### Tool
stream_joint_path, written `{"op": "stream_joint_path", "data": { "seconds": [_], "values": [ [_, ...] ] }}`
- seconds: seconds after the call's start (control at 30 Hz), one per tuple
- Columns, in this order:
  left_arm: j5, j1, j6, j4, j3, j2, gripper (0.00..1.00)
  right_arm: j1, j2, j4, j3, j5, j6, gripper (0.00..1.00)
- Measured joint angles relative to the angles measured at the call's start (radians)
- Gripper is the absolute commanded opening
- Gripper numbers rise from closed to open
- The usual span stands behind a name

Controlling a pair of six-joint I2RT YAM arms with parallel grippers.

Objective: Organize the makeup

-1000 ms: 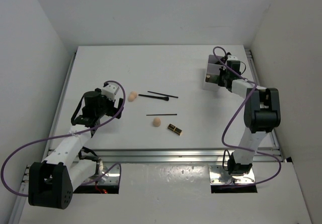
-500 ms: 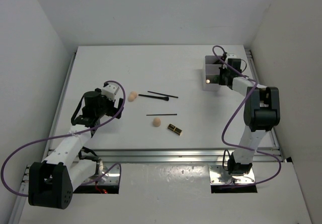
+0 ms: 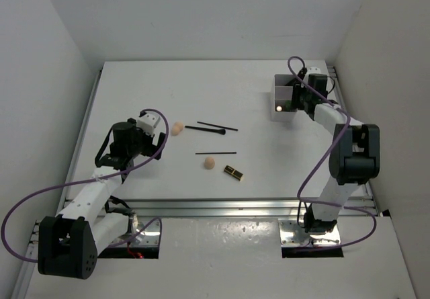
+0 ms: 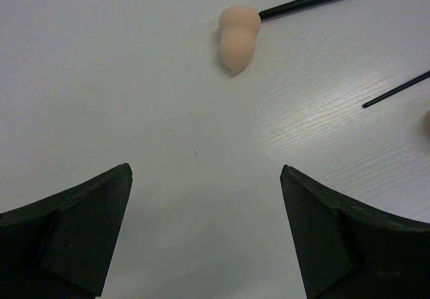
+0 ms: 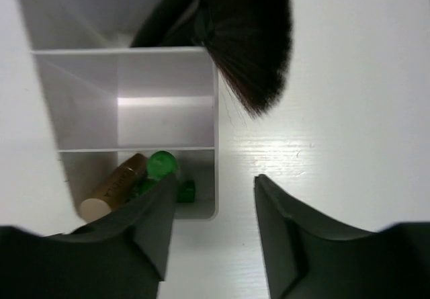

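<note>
The left gripper (image 4: pixel 205 171) hangs with its jaws wide apart at the bottom of the frame. A peach sponge (image 4: pixel 236 40) lies above it on the white table (image 4: pixel 101 77).

The right gripper (image 5: pixel 216 178), jaws apart and holding nothing, hangs over the right wall of the translucent box (image 5: pixel 121 52). A copper tube (image 5: pixel 117 188) and green tubes (image 5: pixel 161 164) lie in the lower compartment. A black brush (image 5: pixel 252 37) overhangs the box's upper right corner.

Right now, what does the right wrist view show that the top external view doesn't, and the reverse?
Only the right wrist view makes out the box's contents: a copper tube and green tubes in the compartment nearest the pincer, and a black fluffy brush head fanning past the far rim. Only the top external view shows the peach sponges, thin black pencils and black-gold lipstick lying loose. Both show the translucent box and the open right pincer.
</note>
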Motion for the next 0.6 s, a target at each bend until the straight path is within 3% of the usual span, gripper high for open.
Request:
{"op": "stream_joint_path", "data": {
  "seconds": [0.2, 0.33, 0.43, 0.6],
  "values": [
    [0.0, 0.0, 0.04, -0.03, 0.013, 0.005, 0.99, 0.002, -0.118, -0.001, -0.001, -0.056, -0.034, 0.73],
    [0.001, 0.0, 0.045, -0.03, 0.023, 0.005, 0.99, 0.047, -0.21, -0.096, 0.001, -0.117, -0.125, 0.93],
    [0.002, 0.0, 0.04, -0.031, 0.022, -0.002, 0.99, 0.166, -0.259, -0.226, 0.003, -0.193, -0.231, 0.92],
    [0.003, 0.0, 0.013, -0.028, 0.002, -0.043, 0.99, 0.484, -0.299, -0.421, -0.09, -0.354, -0.343, 0.83]
  ]
}}
